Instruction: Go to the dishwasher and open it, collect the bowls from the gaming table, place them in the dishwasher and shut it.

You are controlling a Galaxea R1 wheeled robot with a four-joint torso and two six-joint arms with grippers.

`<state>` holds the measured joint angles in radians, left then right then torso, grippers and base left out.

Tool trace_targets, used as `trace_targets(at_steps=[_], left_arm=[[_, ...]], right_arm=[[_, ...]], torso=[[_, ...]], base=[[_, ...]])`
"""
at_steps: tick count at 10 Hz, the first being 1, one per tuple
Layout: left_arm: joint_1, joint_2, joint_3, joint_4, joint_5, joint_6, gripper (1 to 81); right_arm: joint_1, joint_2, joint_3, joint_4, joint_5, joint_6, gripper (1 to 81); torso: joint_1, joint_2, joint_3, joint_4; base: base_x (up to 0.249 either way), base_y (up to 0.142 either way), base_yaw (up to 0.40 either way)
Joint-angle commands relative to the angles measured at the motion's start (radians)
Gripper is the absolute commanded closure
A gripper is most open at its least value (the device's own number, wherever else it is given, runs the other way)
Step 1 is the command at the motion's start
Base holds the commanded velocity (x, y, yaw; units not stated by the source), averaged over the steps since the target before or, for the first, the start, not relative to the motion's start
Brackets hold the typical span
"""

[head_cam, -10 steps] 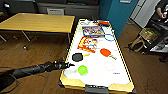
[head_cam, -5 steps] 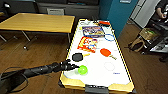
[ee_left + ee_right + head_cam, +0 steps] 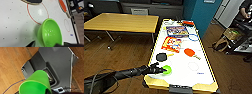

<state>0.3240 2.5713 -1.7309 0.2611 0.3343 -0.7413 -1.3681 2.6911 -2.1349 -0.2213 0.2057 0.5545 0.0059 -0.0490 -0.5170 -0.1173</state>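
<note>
The gaming table [image 3: 184, 75] has a glossy white top and yellow sides. A green bowl [image 3: 167, 69] stands near its front left corner. My left gripper [image 3: 163, 70] reaches in from the left and is at that bowl. In the left wrist view the bowl [image 3: 51, 32] looms large, and the gripper [image 3: 45, 44] is open with a dark finger [image 3: 31, 44] outside its wall. In the right wrist view my right gripper [image 3: 47, 92] holds a second green bowl [image 3: 35, 83] above the robot's grey base and the wooden floor. The dishwasher is out of view.
On the table lie a black round paddle [image 3: 161, 57], a red paddle [image 3: 189, 52] and two game boxes [image 3: 171, 44] [image 3: 177, 31]. A wooden table [image 3: 121, 22] stands to the left. A person [image 3: 245, 10] and a cart with bags [image 3: 231, 37] are at the right.
My left arm has stretched forward and slightly down, so the gripper has gone from short of the green bowl to right at it. The table and its things have not moved.
</note>
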Motion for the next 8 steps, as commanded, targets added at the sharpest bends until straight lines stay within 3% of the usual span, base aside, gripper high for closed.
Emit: trace_targets(at_steps=[1, 2, 3, 6, 7, 8], left_arm=[[-0.124, 0.026, -0.016, -0.006, 0.072, -0.030, 1.0], [-0.124, 0.035, -0.041, 0.000, 0.091, -0.098, 1.0], [-0.124, 0.043, -0.056, 0.004, 0.094, -0.136, 1.0], [-0.113, 0.075, -0.097, 0.007, 0.130, -0.142, 1.0], [-0.098, 0.092, -0.110, 0.029, 0.143, -0.142, 1.0], [-0.079, 0.113, -0.119, 0.076, 0.161, -0.142, 81.1]], right_arm=[[0.014, -0.015, 0.012, -0.018, -0.057, -0.002, 81.1], [0.016, -0.014, 0.012, -0.018, -0.057, -0.002, 81.1], [0.016, -0.014, 0.014, -0.018, -0.057, -0.002, 81.1], [0.019, -0.011, 0.011, -0.018, -0.057, -0.002, 81.1], [0.022, -0.006, 0.004, -0.018, -0.058, -0.002, 81.1], [0.025, -0.001, -0.009, -0.016, -0.060, -0.001, 81.1]], torso=[[0.000, 0.000, 0.000, 0.000], [0.000, 0.000, 0.000, 0.000], [0.000, 0.000, 0.000, 0.000], [0.000, 0.000, 0.000, 0.000], [0.000, 0.000, 0.000, 0.000], [0.000, 0.000, 0.000, 0.000]], base=[[0.000, 0.000, 0.000], [0.000, 0.000, 0.000], [0.000, 0.000, 0.000], [0.000, 0.000, 0.000], [0.000, 0.000, 0.000], [0.000, 0.000, 0.000]])
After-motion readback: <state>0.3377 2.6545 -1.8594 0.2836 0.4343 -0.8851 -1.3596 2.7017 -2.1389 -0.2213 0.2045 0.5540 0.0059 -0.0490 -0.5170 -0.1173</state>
